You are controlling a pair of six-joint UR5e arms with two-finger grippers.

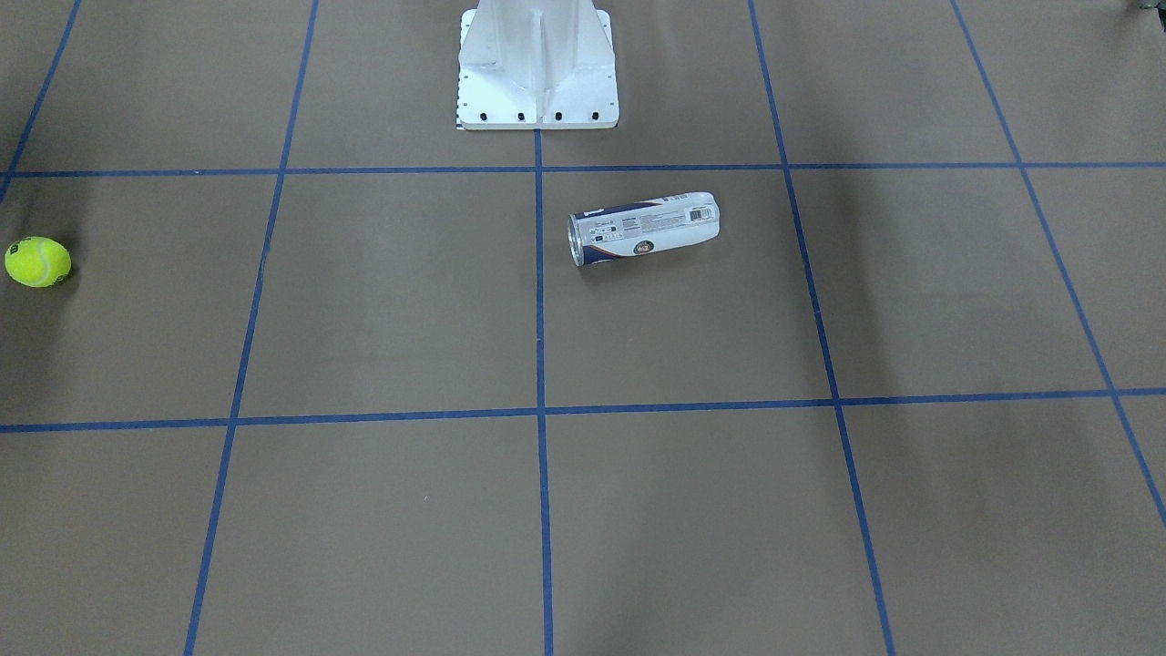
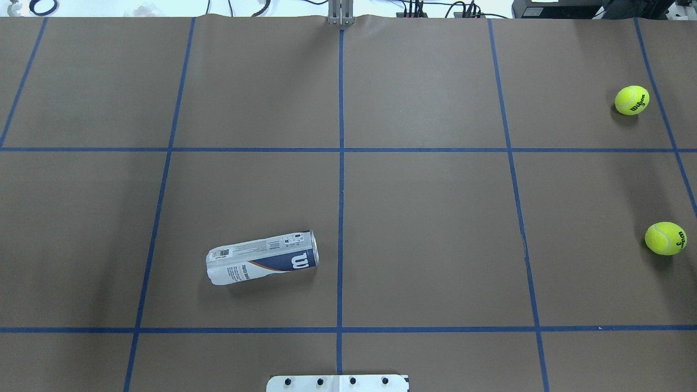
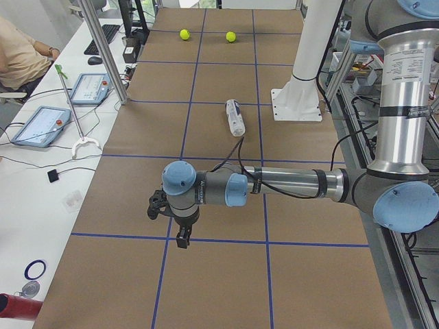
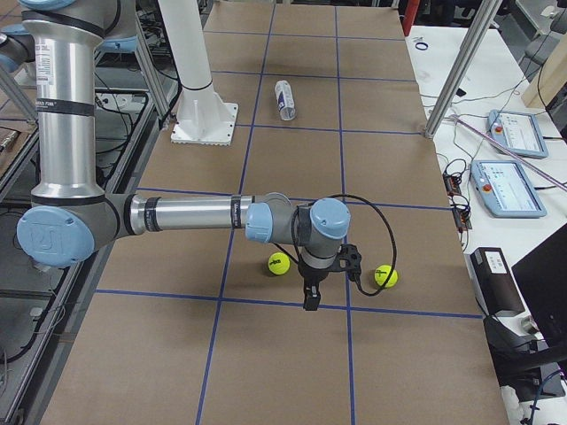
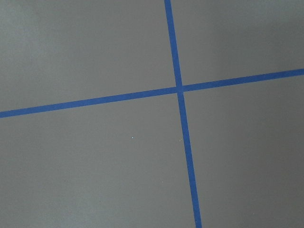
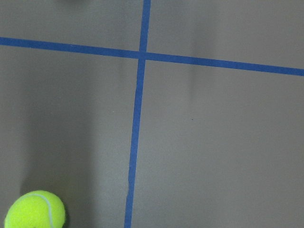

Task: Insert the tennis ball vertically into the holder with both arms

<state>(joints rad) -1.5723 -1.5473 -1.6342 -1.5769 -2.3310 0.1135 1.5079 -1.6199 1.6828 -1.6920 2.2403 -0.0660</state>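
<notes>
Two grippers, left gripper [image 3: 180, 238] and right gripper [image 4: 310, 299], hover over the table [image 2: 435, 245], open or closed I cannot tell, nothing grasped yet: holder [image 2: 261, 257] lies sideways left of centre, tennis ball [image 2: 665, 238] far right, each likely needing a reach next.

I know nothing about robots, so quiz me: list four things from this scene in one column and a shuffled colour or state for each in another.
Things:
1. can
2. near ball
3. pedestal
4. right gripper

Colour or state:
A. yellow-green
B. white, upright
C. black, hanging in the air
D. lying on its side

Pairs: 1-D, 2-A, 3-B, 4-C
</notes>
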